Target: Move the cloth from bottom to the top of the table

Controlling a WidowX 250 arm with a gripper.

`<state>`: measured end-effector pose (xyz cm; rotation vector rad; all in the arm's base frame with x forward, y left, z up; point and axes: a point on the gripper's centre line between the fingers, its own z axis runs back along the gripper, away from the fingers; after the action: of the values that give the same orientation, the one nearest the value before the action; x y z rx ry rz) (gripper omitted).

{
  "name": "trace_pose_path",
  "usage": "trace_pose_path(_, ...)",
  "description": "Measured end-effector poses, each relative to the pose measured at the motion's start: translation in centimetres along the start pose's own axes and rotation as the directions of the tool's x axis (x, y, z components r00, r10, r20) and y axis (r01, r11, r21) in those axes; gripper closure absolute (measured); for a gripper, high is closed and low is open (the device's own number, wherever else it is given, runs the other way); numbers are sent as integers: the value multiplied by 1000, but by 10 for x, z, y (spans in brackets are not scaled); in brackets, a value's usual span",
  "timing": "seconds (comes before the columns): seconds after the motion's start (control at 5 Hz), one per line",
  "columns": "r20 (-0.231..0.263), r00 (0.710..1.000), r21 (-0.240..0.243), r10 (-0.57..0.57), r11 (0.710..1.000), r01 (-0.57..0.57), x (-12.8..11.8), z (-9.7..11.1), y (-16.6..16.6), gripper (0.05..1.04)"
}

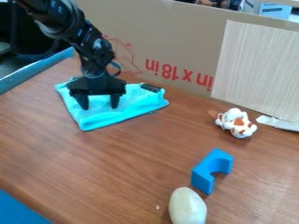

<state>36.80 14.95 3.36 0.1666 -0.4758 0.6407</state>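
Pale off-white, a smooth egg-shaped object [188, 206] lies nearest on the brown wooden tabletop [88, 162]. Just beyond it sits a bright blue arch-shaped block [203, 175], and farther back, to the right, a small white toy with orange-brown patches [236, 123]. Spread in the far left part is the turquoise cloth [111, 119], somewhat rumpled, with a small dark object [151, 88] at its far right corner. Over the cloth hangs the black two-finger gripper [100, 105], its fingers well apart and nothing pinched between them; whether the tips touch the fabric, I cannot tell. Behind stands a brown cardboard wall [175, 39].
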Motion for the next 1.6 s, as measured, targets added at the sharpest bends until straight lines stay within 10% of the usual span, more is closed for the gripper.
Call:
trace_pose_path(1.0,5,959,-150,-282,948,280,-128,68,38,85)
trace_pose_path(1.6,54,977,-83,-208,974,212,-98,47,17,82)
